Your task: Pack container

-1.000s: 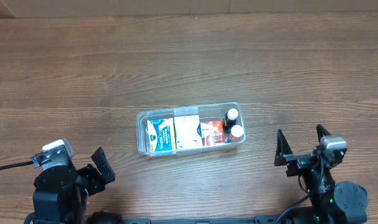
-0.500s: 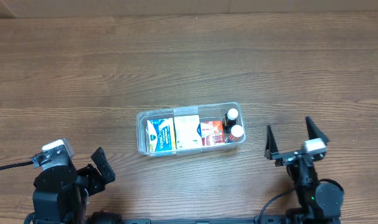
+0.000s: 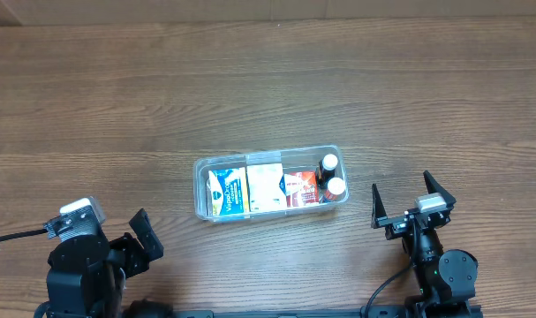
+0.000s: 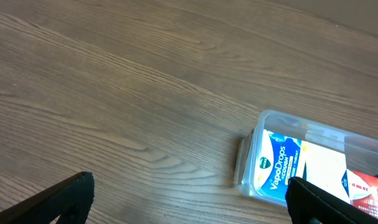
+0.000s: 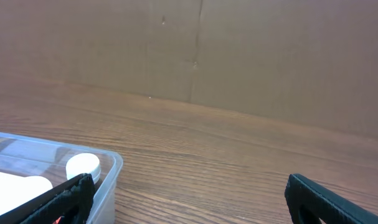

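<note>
Right arm is now sitting further left and lower in the overhead frame than a second ago, putting the right gripper (image 3: pixel 401 183) nearer the container (image 3: pixel 197 185), at its right end and not touching. Its jaws are standing wide, gripping nothing. Left gripper (image 4: pixel 192 199) is sitting lower left, also spread wide and empty. Container is resting mid-frame on the wooden table (image 3: pixel 268 79), holding left to right a blue VapoDrops box (image 3: pixel 225 192), white box (image 3: pixel 265 187), red box (image 3: pixel 300 187) and two white-capped bottles (image 3: pixel 335 186).
</note>
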